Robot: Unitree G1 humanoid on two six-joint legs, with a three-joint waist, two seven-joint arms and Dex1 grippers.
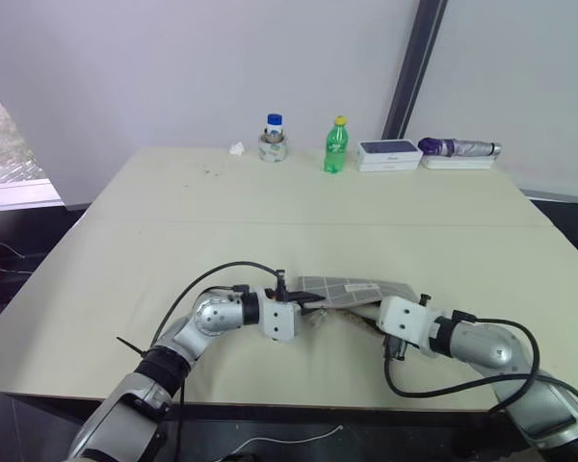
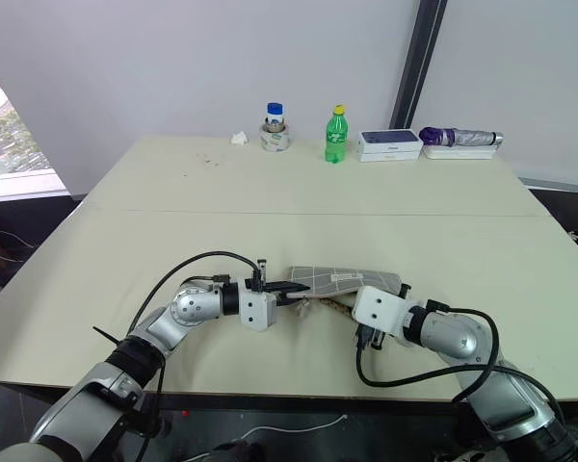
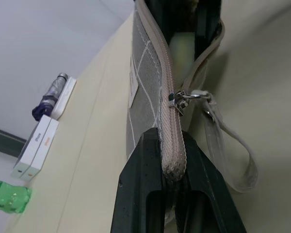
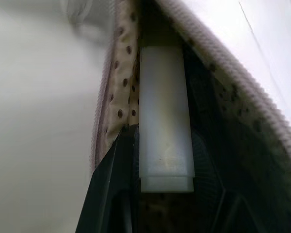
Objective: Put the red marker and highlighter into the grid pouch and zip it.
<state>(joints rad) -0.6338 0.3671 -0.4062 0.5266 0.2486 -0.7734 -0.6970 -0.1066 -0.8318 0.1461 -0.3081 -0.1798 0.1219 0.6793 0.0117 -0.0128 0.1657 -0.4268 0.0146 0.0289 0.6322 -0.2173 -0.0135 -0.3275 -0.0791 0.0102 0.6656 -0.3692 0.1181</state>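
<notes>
The grid pouch (image 1: pixel 352 289) lies near the table's front edge, grey with white lines, its mouth held open. My left gripper (image 3: pixel 172 165) is shut on the pouch's zipper end, just behind the zipper pull (image 3: pixel 177 99) and its cord. My right gripper (image 4: pixel 165 187) is opening around the pale-yellow highlighter (image 4: pixel 165 121), which points into the pouch mouth past the dotted lining (image 4: pixel 120 97). From the head, the right gripper (image 2: pixel 358 300) sits at the pouch's right end and the left gripper (image 2: pixel 294 289) at its left end. The red marker is hidden.
Along the table's far edge stand a jar with a blue lid (image 1: pixel 274 140), a green bottle (image 1: pixel 336 146), white boxes (image 1: pixel 389 154) and a folded purple umbrella (image 1: pixel 458 148). A crumpled scrap (image 1: pixel 236 148) lies beside the jar.
</notes>
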